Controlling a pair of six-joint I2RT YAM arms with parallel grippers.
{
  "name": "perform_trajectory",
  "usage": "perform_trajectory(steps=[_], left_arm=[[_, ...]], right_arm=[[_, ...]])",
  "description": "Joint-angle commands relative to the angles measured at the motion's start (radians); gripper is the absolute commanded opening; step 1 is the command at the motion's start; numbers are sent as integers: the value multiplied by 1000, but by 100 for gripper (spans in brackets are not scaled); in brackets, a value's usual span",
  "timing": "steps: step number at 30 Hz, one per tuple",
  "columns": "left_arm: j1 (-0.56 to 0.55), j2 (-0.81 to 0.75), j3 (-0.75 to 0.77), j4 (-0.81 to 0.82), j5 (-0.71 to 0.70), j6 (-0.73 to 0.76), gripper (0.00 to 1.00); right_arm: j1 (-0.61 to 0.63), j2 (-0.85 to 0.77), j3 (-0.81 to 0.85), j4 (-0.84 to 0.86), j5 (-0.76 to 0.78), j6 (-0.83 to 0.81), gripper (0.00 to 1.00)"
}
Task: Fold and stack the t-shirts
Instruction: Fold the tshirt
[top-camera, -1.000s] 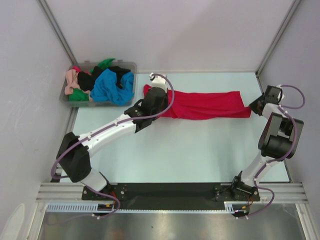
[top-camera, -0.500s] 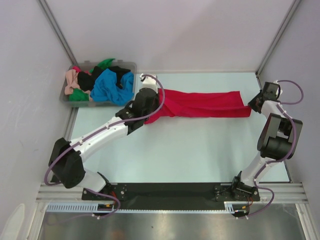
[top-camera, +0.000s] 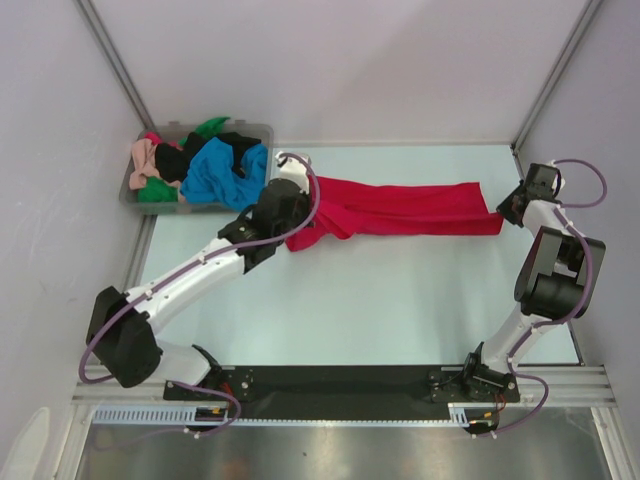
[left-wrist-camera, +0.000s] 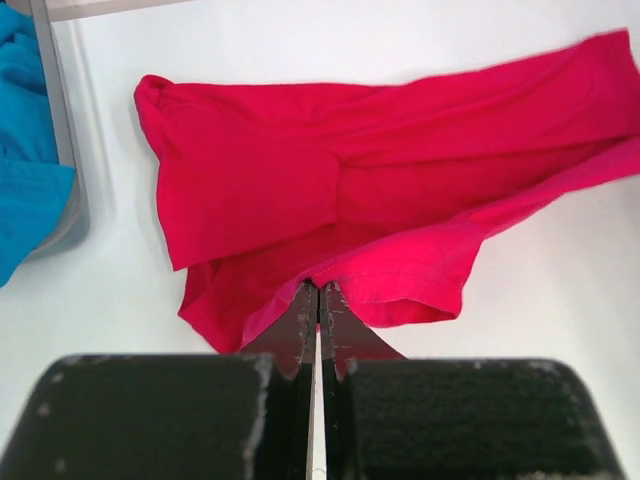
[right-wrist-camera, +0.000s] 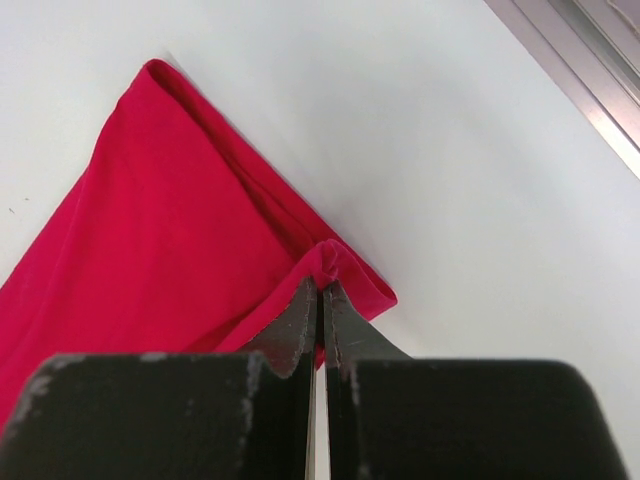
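left wrist view: your left gripper (left-wrist-camera: 318, 295) is pinched shut on the red t-shirt (left-wrist-camera: 330, 190) hem. your right gripper (right-wrist-camera: 320, 290) clamps the opposite corner, and the shirt lies stretched between them, probably to flatten it for folding.

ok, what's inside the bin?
Heaped shirts: blue shirt on the right, black shirt, green shirt, peach-pink shirt on the left, a red scrap at the far edge. Anything under them, and the bin floor, is covered.

The pale table (top-camera: 400, 290) had a long red t-shirt (top-camera: 410, 208) lying across its far side. A clear bin (top-camera: 255, 128) of shirts (top-camera: 225, 172) sat at its far left corner.
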Motion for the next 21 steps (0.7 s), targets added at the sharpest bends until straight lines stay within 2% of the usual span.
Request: perform_trajectory(steps=[1,6,9,13,21], left_arm=[[22,-33,33,-37,87,74,0],[52,-7,68,-53,195,187,0],[78,2,90,-72,197,212,0],[135,2,92,-82,226,178,0],[141,4,43,-111,314,100,0]], right_arm=[[-5,-5,44,14,20,-20,0],[1,5,59,14,25,-40,0],[1,12,70,13,30,-44,0],[3,20,78,10,23,-46,0],[6,32,71,19,23,-43,0]])
